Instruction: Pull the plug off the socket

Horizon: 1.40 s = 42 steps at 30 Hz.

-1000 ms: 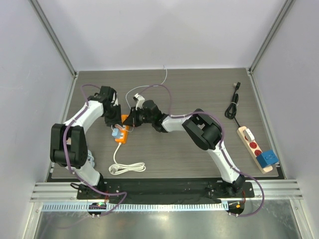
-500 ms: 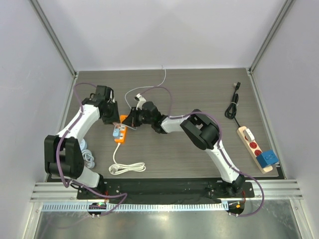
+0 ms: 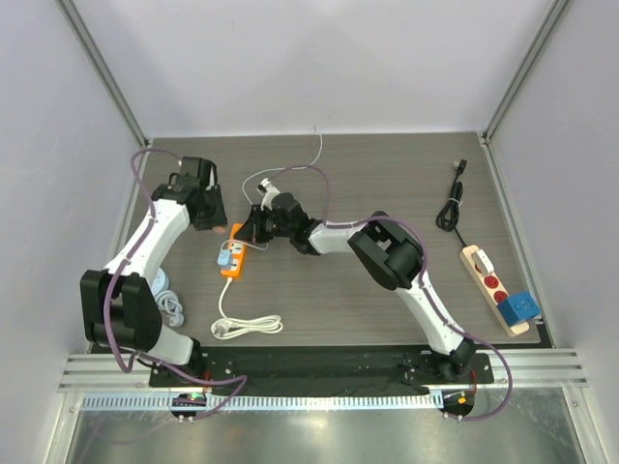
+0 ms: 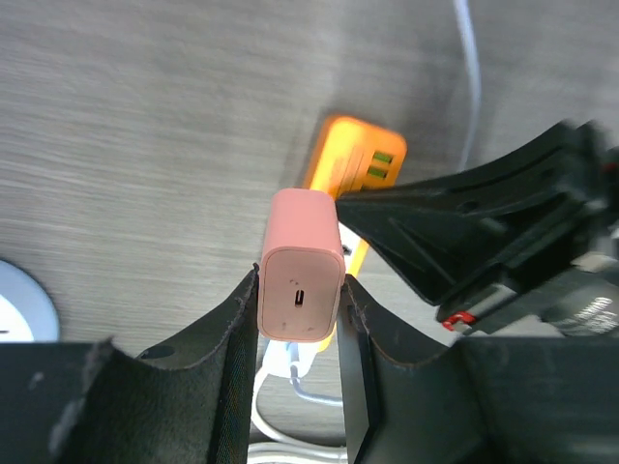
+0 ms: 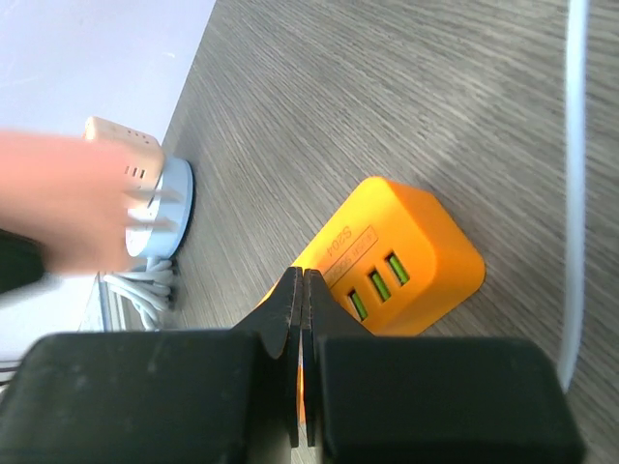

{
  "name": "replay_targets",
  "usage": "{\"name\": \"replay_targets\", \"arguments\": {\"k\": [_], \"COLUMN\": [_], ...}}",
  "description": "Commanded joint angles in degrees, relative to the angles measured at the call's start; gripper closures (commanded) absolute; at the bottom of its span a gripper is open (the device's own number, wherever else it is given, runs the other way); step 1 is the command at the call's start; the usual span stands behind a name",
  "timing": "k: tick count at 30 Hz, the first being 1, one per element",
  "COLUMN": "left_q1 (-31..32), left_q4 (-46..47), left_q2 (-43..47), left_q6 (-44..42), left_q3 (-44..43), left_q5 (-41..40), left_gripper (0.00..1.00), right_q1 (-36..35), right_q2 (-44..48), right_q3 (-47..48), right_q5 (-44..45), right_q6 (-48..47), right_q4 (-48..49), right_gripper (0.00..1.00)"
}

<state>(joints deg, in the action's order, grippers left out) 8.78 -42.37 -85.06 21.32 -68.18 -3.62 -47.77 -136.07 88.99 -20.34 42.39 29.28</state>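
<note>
The dark blue plug [image 3: 519, 306] sits in the near end of the beige socket [image 3: 486, 280] at the far right of the table; both grippers are far from it. My left gripper [image 4: 301, 290] is shut on a pink cube [image 4: 302, 275], held in the air just left of the orange strip [image 3: 235, 253]. My right gripper [image 5: 297, 280] is shut with nothing in it, and its tips rest on the end of the orange strip [image 5: 406, 256]. In the top view the left gripper [image 3: 207, 218] and right gripper [image 3: 251, 232] flank that strip's far end.
A light-blue cube [image 3: 226, 258] on a white cable [image 3: 247, 327] stays plugged in the orange strip. A round light-blue socket [image 5: 166, 205] with another pink cube [image 5: 121, 137] lies at the left edge. The beige strip's black cord [image 3: 451, 208] is coiled at the back right.
My left arm has swung up and to the left, away from the orange strip, with the pink cube in its grip. The right gripper has stayed shut at the strip, shifting slightly left.
</note>
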Motion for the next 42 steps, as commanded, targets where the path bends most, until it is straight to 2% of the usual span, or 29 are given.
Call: {"name": "replay_targets", "arguments": {"k": [1, 3, 5, 7, 10, 13, 17, 19, 24, 26, 30, 36, 39, 40, 42], "left_q1": [0.19, 0.19, 0.36, 0.80, 3.08, 5.11, 11.24, 14.41, 25.39, 26.72, 28.66, 31.21, 31.21, 31.13, 31.13], "left_q4": [-1.13, -1.84, -1.05, 1.14, 1.24, 4.13, 8.78, 11.69, 16.69, 18.37, 26.87, 30.06, 31.03, 30.77, 28.50], "left_q2": [3.58, 3.84, 4.28, 4.11, 2.97, 2.09, -0.81, -4.05, -17.30, -20.92, -30.50, -40.00, -41.94, -42.29, -42.65], "left_q6": [1.88, 3.63, 6.18, 9.52, 12.16, 13.92, 15.76, 17.08, 18.84, 19.37, 24.45, 26.32, 25.27, 23.17, 20.53], "left_q3": [-7.04, -11.26, -12.58, -12.76, -13.03, -11.19, -9.78, -9.86, -16.88, -18.64, -21.99, -27.87, -29.54, -30.86, -32.10], "left_q5": [-4.21, 0.07, 3.25, 9.84, 11.00, 13.36, 14.95, 14.60, 15.56, 16.53, 24.07, 26.55, 27.61, 27.70, 27.35], "left_gripper": [1.00, 1.00, 1.00, 1.00, 1.00, 1.00, 1.00, 1.00, 1.00, 1.00, 1.00, 1.00, 0.81, 0.69, 0.59], "right_q1": [2.15, 3.98, 5.48, 8.47, 12.68, 16.11, 20.77, 22.53, 30.43, 33.60, 42.64, 46.98, 46.98, 46.89, 46.89], "right_q2": [0.01, 1.51, 2.91, 3.62, 5.72, 10.90, 18.98, 23.29, 29.52, 31.82, 36.83, 42.29, 41.59, 41.15, 39.75], "right_q3": [2.94, 2.42, 0.93, -0.13, -1.18, -7.68, -16.80, -19.81, -27.96, -31.39, -37.04, -42.58, -42.23, -42.41, -42.58], "right_q5": [-2.77, -4.79, -6.98, -8.57, -11.47, -11.74, -10.69, -7.45, -3.84, -3.39, -1.47, 3.20, 1.10, 0.39, -0.75], "right_q6": [1.10, 3.04, 4.62, 9.01, 13.41, 14.47, 10.79, 7.03, 2.78, 2.96, 1.65, -1.08, -0.65, 0.84, 1.81], "right_q4": [-0.12, 3.32, 7.25, 10.87, 15.45, 20.81, 19.34, 17.58, 9.13, 10.00, 8.35, 6.50, 7.54, 8.51, 10.88], "right_gripper": [0.99, 0.99, 0.99, 0.99, 0.99, 0.99, 0.97, 0.96, 0.95, 0.95, 0.95, 0.95, 0.95, 0.95, 0.95]}}
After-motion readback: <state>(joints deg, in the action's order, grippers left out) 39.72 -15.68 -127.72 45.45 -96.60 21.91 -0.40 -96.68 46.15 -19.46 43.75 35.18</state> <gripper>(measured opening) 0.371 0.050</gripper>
